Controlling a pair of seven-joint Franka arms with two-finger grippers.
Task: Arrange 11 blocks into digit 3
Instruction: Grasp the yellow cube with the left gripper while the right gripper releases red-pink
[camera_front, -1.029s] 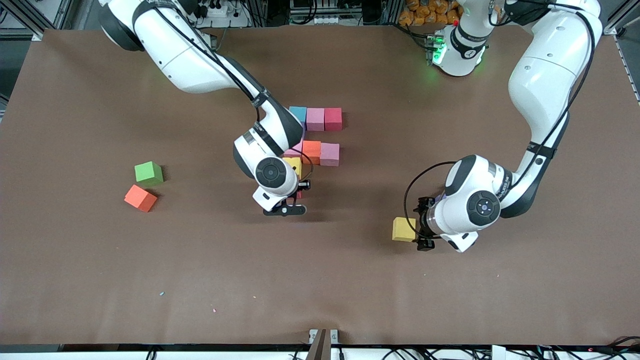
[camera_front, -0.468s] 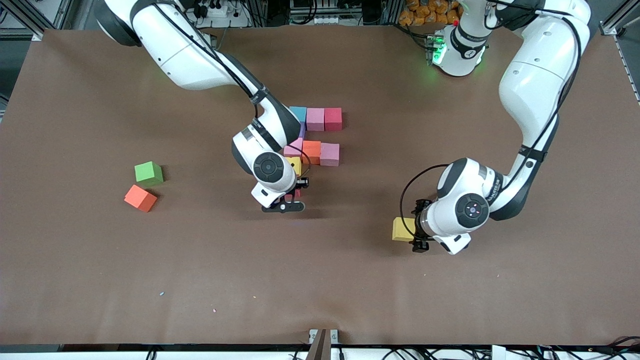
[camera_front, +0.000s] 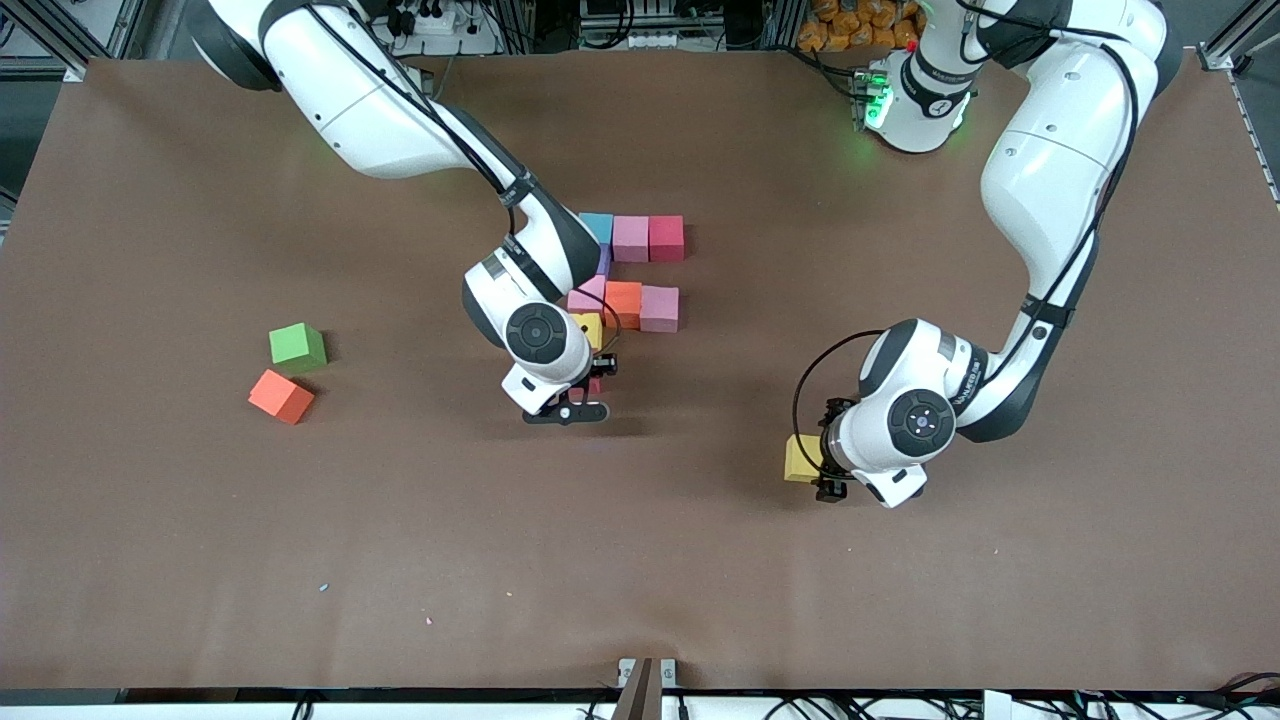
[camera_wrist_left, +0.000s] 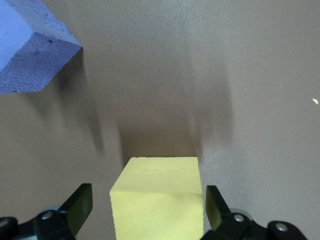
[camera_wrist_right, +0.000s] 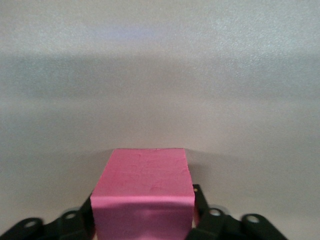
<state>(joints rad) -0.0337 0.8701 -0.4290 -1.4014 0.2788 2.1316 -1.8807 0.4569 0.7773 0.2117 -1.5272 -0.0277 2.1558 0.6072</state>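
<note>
Two well-spread jaws of the left gripper (camera_front: 822, 462) flank a yellow block (camera_front: 798, 458) without touching it, lower in the frame toward the left arm's end. At mid-frame the right gripper (camera_front: 585, 392) sits around a pink block (camera_wrist_right: 142, 190); whether it grips cannot be told. Just above, the unfinished digit 3 (camera_front: 623, 300) fills the centre.

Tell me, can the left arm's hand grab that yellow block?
Probably yes. The left gripper is open with a finger on each side of the yellow block, a gap at both sides, and nothing else between them. A purple block sits off to one side, out of the way.
</note>
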